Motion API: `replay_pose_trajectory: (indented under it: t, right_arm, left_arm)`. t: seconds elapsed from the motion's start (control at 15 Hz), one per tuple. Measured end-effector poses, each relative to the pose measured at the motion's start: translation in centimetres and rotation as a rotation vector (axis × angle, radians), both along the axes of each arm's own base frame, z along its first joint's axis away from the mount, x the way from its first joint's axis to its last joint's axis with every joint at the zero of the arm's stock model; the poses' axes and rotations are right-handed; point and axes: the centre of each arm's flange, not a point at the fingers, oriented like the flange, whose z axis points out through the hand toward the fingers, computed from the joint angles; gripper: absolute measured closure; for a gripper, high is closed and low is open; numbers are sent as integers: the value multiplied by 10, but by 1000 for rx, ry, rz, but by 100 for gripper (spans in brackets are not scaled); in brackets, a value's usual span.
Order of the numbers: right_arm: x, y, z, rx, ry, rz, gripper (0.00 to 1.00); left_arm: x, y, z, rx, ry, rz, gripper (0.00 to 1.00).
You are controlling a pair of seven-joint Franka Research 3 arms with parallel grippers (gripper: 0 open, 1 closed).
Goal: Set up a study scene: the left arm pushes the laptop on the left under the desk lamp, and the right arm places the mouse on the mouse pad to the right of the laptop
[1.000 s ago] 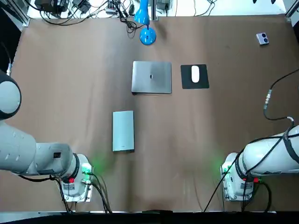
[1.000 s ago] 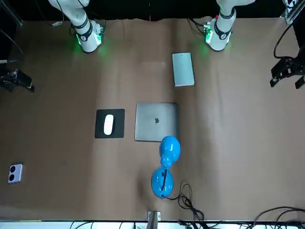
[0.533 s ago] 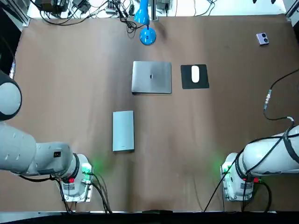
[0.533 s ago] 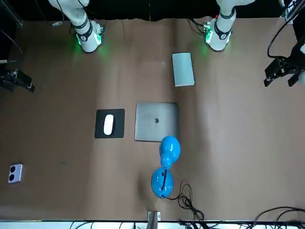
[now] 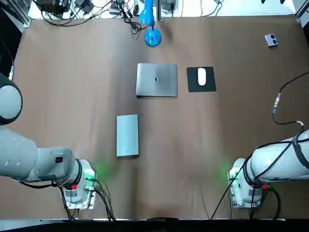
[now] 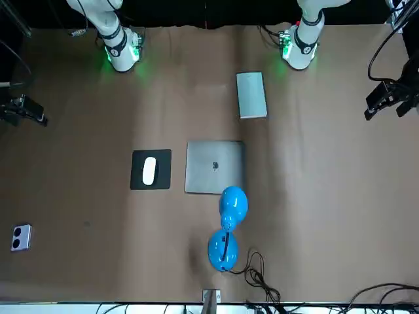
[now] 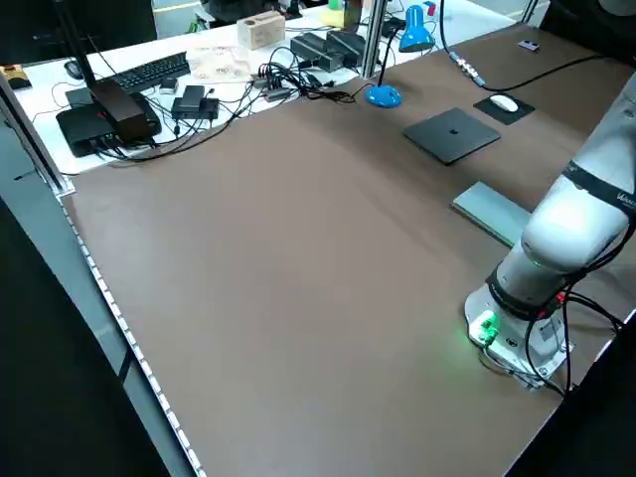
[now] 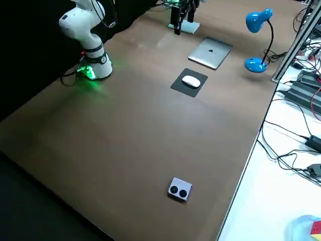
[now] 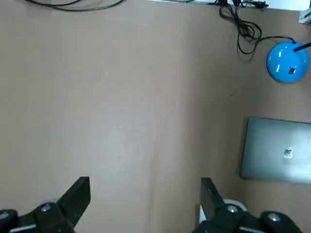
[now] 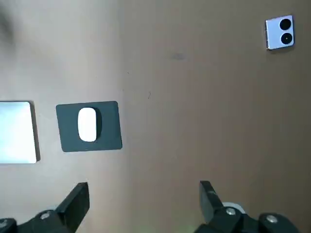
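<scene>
— Two pairs of jaws: state?
— Left jaws and right jaws both spread wide, empty, nearer than the laptop [image 5: 156,79].
— Mouse [image 5: 202,76]?
— On the mouse pad [image 5: 209,86], just right of the laptop; lamp [image 5: 152,37] just beyond.

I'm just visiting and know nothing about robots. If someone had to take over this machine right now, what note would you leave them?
Left gripper: open, empty, above bare table on the left side, away from everything.
Right gripper: open, empty, off at the right side.
Laptop: closed, mid-table, just in front of the blue desk lamp, whose head leans toward it.
Mouse: on the mouse pad, right of the laptop.
Done: both steps look complete.
Left: seemingly nothing. A flat grey slab lies nearer the left arm's base.
</scene>
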Motion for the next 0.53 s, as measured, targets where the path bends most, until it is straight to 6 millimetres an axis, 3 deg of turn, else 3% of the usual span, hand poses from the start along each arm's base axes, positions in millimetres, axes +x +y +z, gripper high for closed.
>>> replay_pose_trajectory:
  t: [0.53]
  right_arm:
    - [0, 0, 0, 0, 1, -2, 0]
  left_arm:
    - [0, -3, 1, 9, -6, -80, 0]
